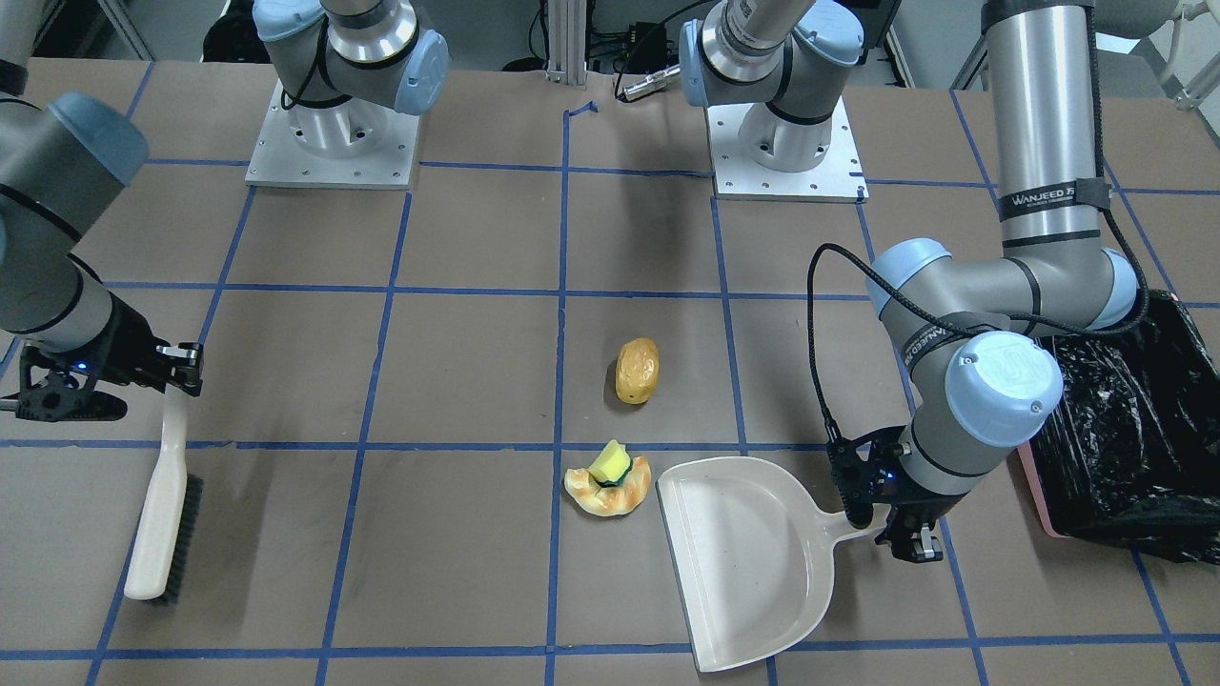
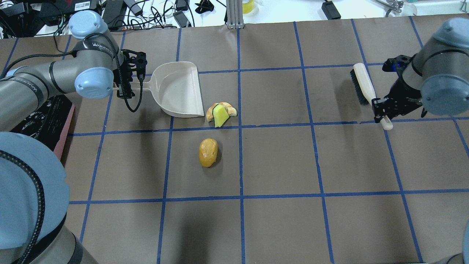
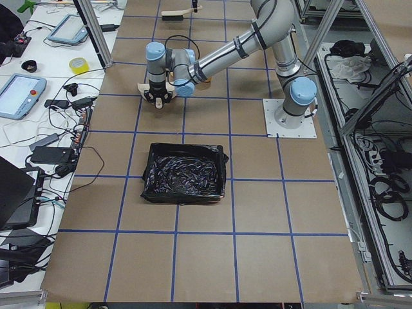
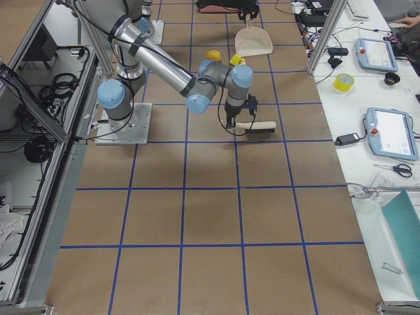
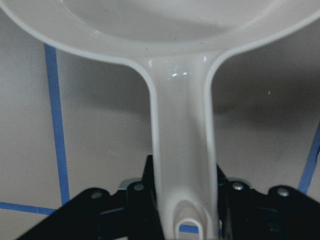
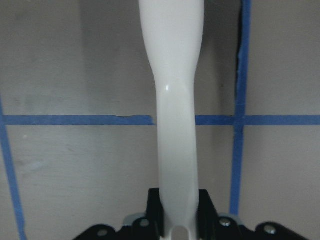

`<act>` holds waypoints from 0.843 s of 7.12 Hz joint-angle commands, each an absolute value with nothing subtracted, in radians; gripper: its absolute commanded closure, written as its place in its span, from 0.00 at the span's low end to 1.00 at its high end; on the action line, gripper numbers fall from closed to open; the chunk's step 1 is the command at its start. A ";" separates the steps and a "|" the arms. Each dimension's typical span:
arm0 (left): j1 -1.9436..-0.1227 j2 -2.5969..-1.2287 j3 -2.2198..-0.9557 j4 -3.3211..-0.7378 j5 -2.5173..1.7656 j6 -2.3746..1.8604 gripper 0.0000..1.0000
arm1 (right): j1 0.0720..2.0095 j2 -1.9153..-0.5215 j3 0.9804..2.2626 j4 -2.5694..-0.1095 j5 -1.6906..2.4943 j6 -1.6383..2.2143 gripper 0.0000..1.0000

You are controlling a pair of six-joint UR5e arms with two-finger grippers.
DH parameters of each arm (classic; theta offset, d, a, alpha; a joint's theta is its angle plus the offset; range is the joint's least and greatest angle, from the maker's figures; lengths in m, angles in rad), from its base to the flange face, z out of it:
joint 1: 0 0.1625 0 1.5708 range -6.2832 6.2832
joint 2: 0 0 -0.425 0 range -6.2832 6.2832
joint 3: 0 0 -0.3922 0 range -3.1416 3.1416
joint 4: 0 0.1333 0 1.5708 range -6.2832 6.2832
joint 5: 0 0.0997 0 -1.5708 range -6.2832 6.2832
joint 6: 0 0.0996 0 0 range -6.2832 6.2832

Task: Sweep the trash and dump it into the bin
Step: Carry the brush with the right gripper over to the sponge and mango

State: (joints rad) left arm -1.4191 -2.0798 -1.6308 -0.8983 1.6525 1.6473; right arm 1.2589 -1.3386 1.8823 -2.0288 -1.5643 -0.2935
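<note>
The golden-brown potato-like lump [image 1: 637, 370] lies alone mid-table. The tan croissant piece [image 1: 610, 497] with the yellow, green-backed sponge chunk [image 1: 610, 463] on it lies just off the open mouth of the cream dustpan [image 1: 753, 562]. My left gripper [image 1: 882, 529] is shut on the dustpan's handle [image 5: 182, 150], with the pan flat on the table. My right gripper [image 1: 176, 381] is shut on the handle [image 6: 175, 125] of the cream black-bristled brush [image 1: 162, 514], far from the trash. The pink bin with its black bag [image 1: 1115, 448] sits beside the left arm, partly hidden by it.
The brown table has a blue tape grid. Both arm bases [image 1: 334, 143] stand at the robot's edge. In the overhead view the bin [image 2: 44, 117] is at the left edge, the dustpan [image 2: 179, 90] beside it, and the brush [image 2: 362, 84] at far right.
</note>
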 commanded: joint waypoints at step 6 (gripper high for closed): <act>-1.419 -2.072 -1.631 -0.917 1.652 1.641 1.00 | 1.857 -1.359 1.850 -1.999 -1.447 0.675 1.00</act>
State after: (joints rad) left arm -1.4189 -2.0742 -1.6313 -0.9172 1.6508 1.6391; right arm 1.7600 -1.3603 1.8507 -1.9931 -1.4603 0.5246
